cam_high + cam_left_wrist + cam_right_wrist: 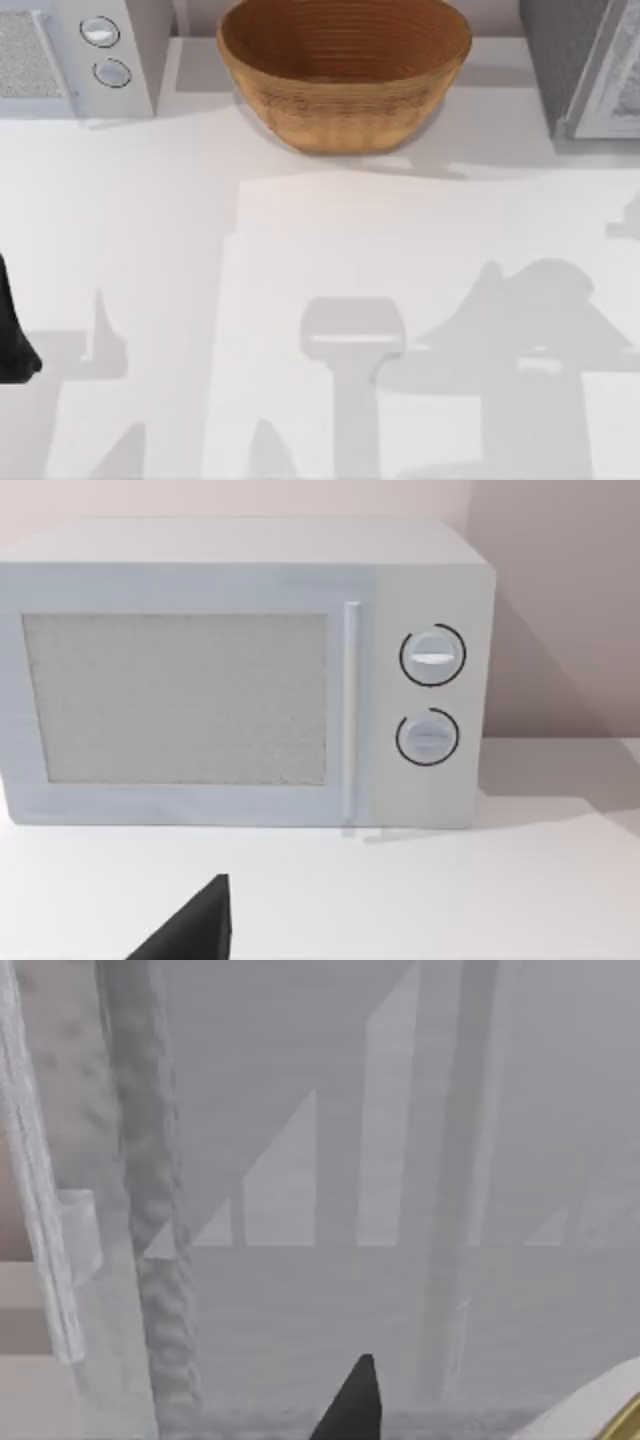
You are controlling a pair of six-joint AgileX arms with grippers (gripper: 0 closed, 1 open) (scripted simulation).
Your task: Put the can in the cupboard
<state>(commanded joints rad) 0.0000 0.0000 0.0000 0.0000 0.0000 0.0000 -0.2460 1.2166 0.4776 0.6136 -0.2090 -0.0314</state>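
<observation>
Left end effector (192, 928) faces the microwave (240, 670), low over the desk (450, 900). Right end effector (352, 1405): grip state cannot tell, same for left. Can's long axis: cannot tell.

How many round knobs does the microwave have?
2. The microwave stands at the table's far left. Both are on its front panel, beside the door: the upper knob and the lower knob, one directly above the other.
</observation>
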